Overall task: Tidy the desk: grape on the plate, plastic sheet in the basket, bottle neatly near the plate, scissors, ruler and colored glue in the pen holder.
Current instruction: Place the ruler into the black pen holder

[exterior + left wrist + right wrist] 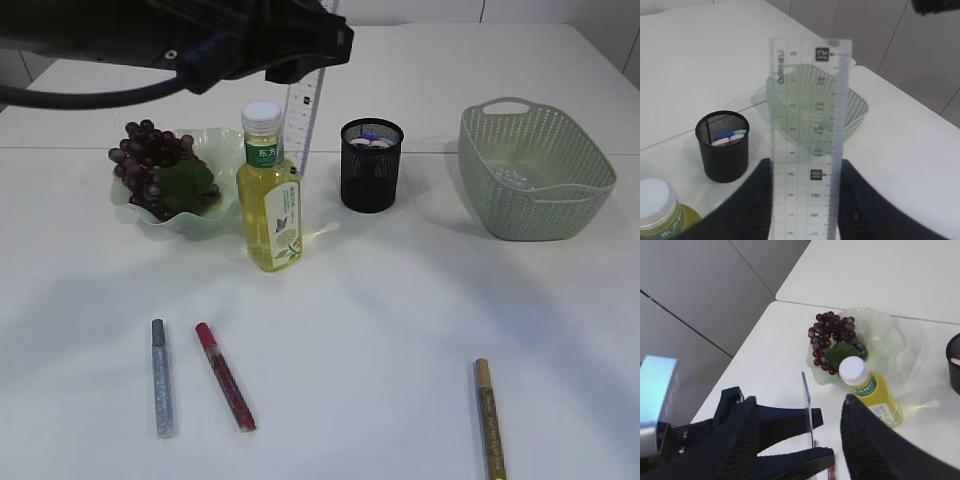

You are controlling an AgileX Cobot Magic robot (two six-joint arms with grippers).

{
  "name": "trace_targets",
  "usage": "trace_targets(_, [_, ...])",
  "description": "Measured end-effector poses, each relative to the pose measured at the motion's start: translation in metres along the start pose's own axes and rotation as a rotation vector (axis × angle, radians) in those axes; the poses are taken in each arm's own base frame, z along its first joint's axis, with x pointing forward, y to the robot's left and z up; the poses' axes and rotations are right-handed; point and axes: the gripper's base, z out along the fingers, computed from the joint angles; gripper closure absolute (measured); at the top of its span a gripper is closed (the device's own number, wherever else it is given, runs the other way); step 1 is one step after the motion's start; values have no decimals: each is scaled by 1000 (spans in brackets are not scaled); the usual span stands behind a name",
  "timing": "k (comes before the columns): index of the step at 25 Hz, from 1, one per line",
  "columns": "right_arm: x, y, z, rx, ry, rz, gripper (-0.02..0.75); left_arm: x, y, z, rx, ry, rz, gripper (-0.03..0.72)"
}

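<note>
Overhead, the left gripper point(805, 200) clamps the transparent ruler point(807, 130) between its dark fingers point(755, 205), holding it upright above the table; in the exterior view the ruler point(303, 110) hangs behind the bottle point(269, 195), and its middle is hidden by the dark arm crossing the top of the frame. The right gripper point(800, 440) shows clearly only in its own wrist view, jaws spread wide with nothing between the pads, although the ruler's thin edge and the other gripper appear behind the gap. Grapes point(150, 165) lie on the green plate point(225, 150), with the bottle standing just beside the plate's rim. The black mesh pen holder point(371, 165) contains rounded blue and pink shapes, too small to identify. The green basket point(535, 170) holds something pale and hard to make out. Silver glue point(161, 377) and red glue point(225, 377) lie near each other on the table; gold glue point(489, 420) lies well apart, its lower end cut off by the frame edge.
</note>
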Motion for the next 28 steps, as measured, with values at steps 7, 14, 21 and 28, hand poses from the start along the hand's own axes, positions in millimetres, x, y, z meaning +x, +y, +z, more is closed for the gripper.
trace_targets(7, [9,-6,10,-10,8,56,320,-1,0,1,0,-14,-25,421])
trace_targets(14, [9,-3,24,-28,-19,71,320,-1,0,1,2,-17,-47,421])
trace_targets(21, [19,3,54,-49,9,69,320,-2,0,1,1,-22,-48,421])
trace_targets(28, [19,-1,60,-25,5,53,322,-2,0,1,0,-24,-48,421])
